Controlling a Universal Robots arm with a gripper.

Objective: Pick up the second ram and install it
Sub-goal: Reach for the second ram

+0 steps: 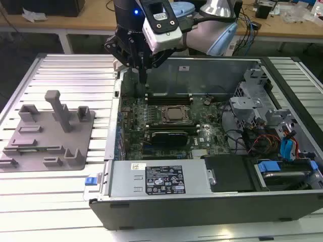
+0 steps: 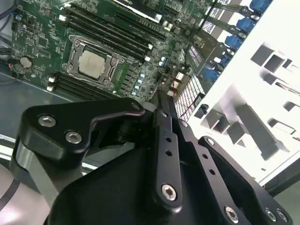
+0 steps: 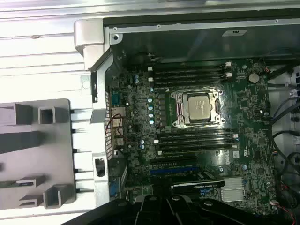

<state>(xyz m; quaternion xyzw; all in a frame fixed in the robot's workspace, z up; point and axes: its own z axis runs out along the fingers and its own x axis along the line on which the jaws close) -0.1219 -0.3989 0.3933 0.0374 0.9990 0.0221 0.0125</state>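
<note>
My gripper (image 1: 144, 78) stood vertical over one end of the memory slots (image 1: 169, 99), fingers (image 2: 164, 126) pressed together, likely to give a narrow tip for seating.

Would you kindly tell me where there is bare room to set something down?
Bare ribbed metal table lies beyond the grey moulded fixture tray, up to the open computer case. Inside, the green motherboard is crowded, the black gripper above it.
</note>
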